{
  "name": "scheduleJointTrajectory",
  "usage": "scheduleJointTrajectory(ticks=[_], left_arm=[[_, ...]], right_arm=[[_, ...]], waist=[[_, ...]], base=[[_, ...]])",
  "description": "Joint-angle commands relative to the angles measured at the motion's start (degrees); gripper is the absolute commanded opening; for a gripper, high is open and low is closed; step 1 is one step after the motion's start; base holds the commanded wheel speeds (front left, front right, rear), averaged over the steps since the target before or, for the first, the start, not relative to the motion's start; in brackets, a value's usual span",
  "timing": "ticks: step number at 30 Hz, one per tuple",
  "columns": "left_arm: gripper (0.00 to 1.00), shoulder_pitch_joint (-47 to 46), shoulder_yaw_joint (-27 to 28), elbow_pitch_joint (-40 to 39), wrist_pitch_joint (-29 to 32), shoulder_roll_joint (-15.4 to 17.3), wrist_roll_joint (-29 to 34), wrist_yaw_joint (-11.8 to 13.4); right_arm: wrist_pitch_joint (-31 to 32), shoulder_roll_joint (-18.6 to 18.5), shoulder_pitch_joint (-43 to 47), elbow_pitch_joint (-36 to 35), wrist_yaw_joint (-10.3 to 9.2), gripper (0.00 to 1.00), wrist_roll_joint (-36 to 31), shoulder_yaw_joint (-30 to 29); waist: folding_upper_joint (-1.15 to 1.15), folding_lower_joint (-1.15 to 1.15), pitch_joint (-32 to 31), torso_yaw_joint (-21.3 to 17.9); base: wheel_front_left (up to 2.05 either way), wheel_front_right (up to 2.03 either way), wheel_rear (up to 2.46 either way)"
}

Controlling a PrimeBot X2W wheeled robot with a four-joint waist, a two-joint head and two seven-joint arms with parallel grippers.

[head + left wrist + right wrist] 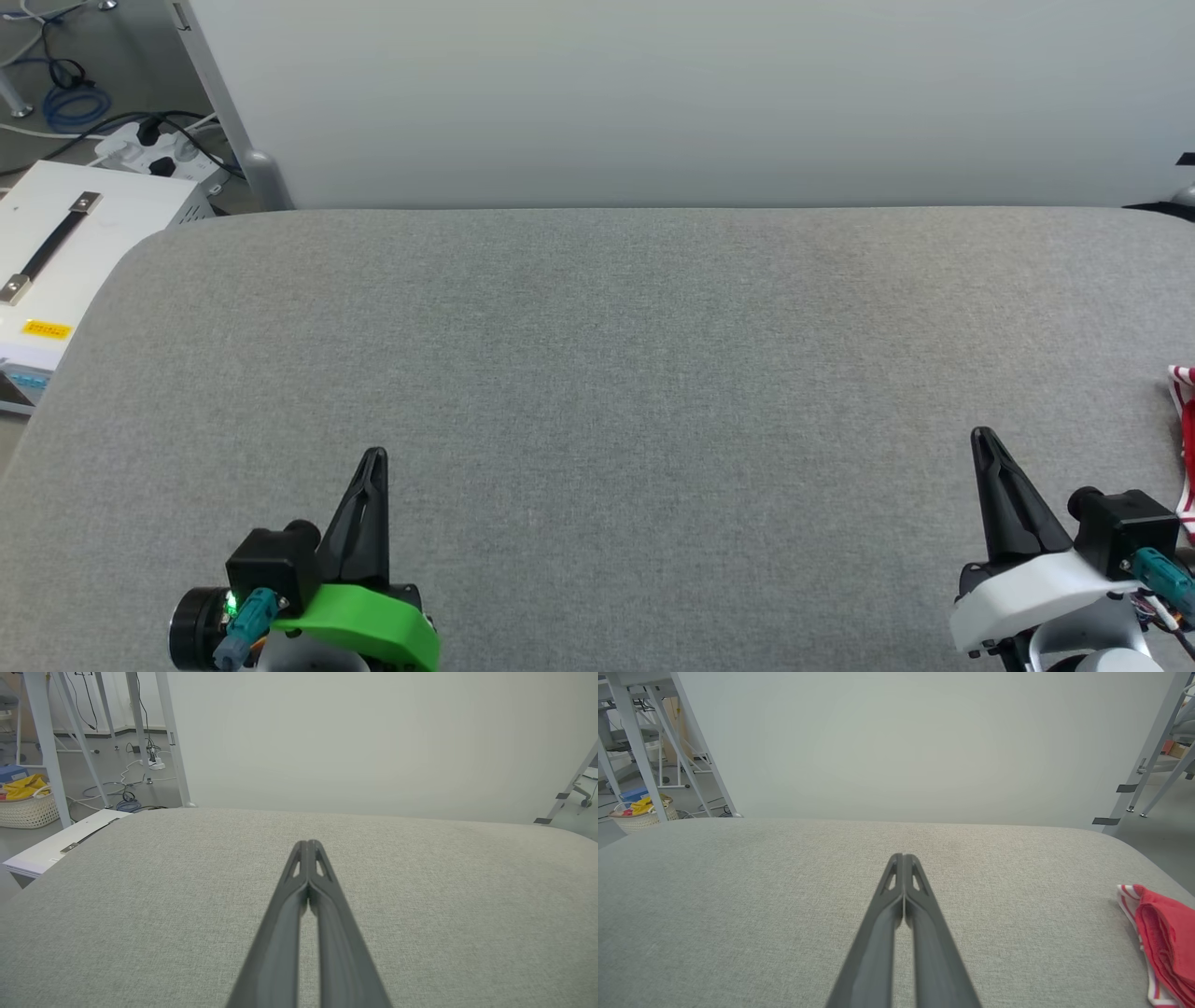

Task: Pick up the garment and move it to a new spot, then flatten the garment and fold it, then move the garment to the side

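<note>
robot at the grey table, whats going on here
Nothing is being handled right now. Both end effectors, left and right, are shut and empty, hovering over the bare middle of the grey table. The red shirt lies bunched at the table's right edge, just beyond the right end effector. Whether it has been folded cannot be told from what shows.

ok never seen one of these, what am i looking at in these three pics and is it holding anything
It is a two-armed robot at a grey padded table. The top picture looks down from its head: the left gripper and right gripper are the dark pointed tongs. The other two pictures come from cameras on each wrist, looking along the fingers. Both grippers are shut and hold nothing. A red and white garment lies at the table's right edge, beside the right arm.
</note>
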Motion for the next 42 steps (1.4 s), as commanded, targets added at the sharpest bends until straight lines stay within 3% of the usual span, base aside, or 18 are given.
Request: scheduleJointTrajectory(ticks=[1,42], left_arm=[[0.00,-1.07,0.28,-0.22,0.42,-0.16,0.80,0.45],[0.00,-2.27,0.85,-1.06,5.14,-0.32,4.71,2.74]], right_arm=[[0.35,0.26,-0.69,-0.35,-0.02,0.00,-0.70,0.23],[4.02,1.26,-1.34,-1.06,-0.04,0.00,-4.53,0.66]], waist=[[0.00,0.00,-0.01,-0.02],[0.00,0.00,-0.18,-0.64]], base=[[0.00,0.00,0.00],[0.00,0.00,0.00]])
